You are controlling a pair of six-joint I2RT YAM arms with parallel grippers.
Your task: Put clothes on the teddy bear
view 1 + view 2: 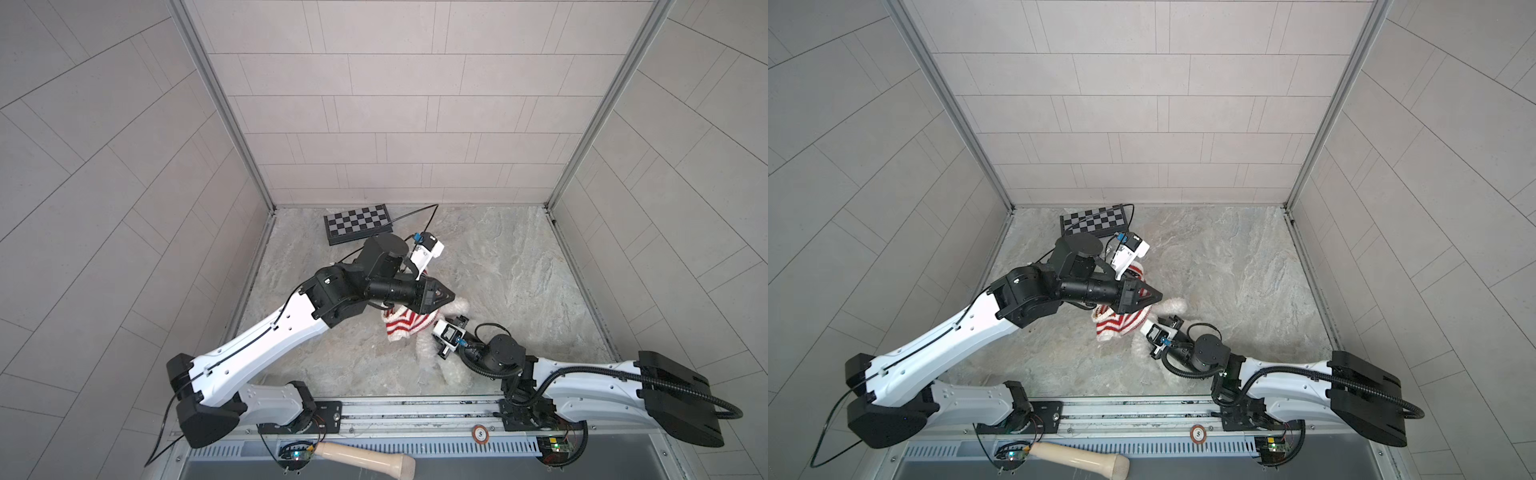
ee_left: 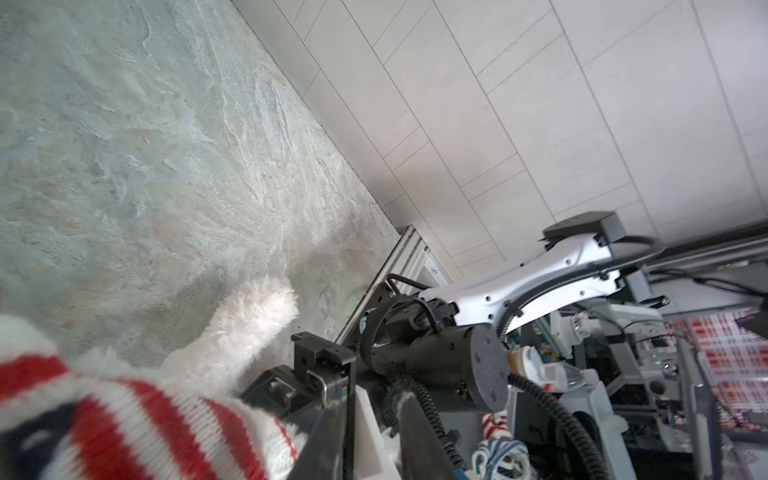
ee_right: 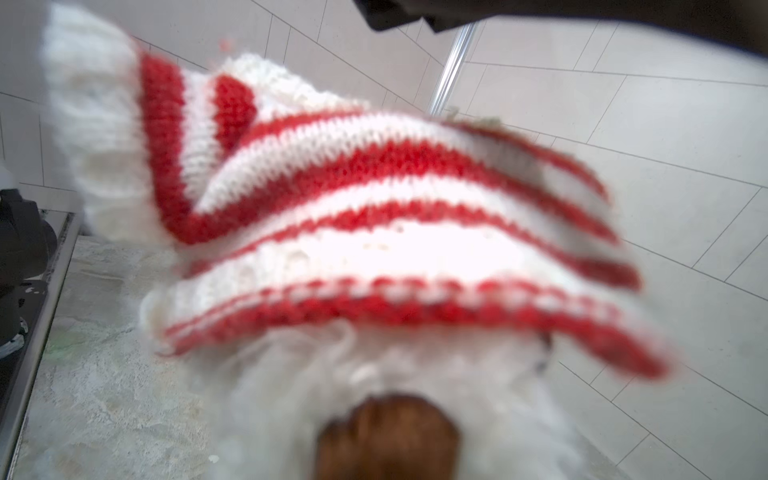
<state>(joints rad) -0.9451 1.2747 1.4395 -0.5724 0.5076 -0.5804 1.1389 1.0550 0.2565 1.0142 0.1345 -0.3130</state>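
**Top views.** In both top views the teddy bear (image 1: 451,370) lies on the marble tabletop (image 1: 540,266), near the middle and towards the front edge. Much of it is covered by the arms. White fur shows on either side of the right gripper (image 1: 460,321). A red-and-white striped sweater (image 1: 405,325) is bunched over the bear's upper part. The left gripper (image 1: 438,296) hangs directly over the sweater. Its fingertips are hidden under its own body, so I cannot tell how wide it is or whether it holds anything. The right gripper sits against the fur just beside the sweater's edge. Its jaws are not readable here. A checkerboard (image 1: 359,222) lies at the back left, well apart.

**Left wrist.** The sweater (image 2: 145,424) fills the near corner, blurred. One fluffy limb of the teddy bear (image 2: 257,324) sticks out past it onto the tabletop. The right gripper (image 2: 320,370) is just beside that limb, its tips hidden. The left gripper's own fingers are not clear.

**Right wrist.** Very close and blurred. The sweater (image 3: 374,199) lies across white fur of the teddy bear (image 3: 291,395). There is a brown patch (image 3: 386,436) at the near edge, and I cannot tell what it is. No finger can be made out, so the right gripper's opening and hold cannot be told
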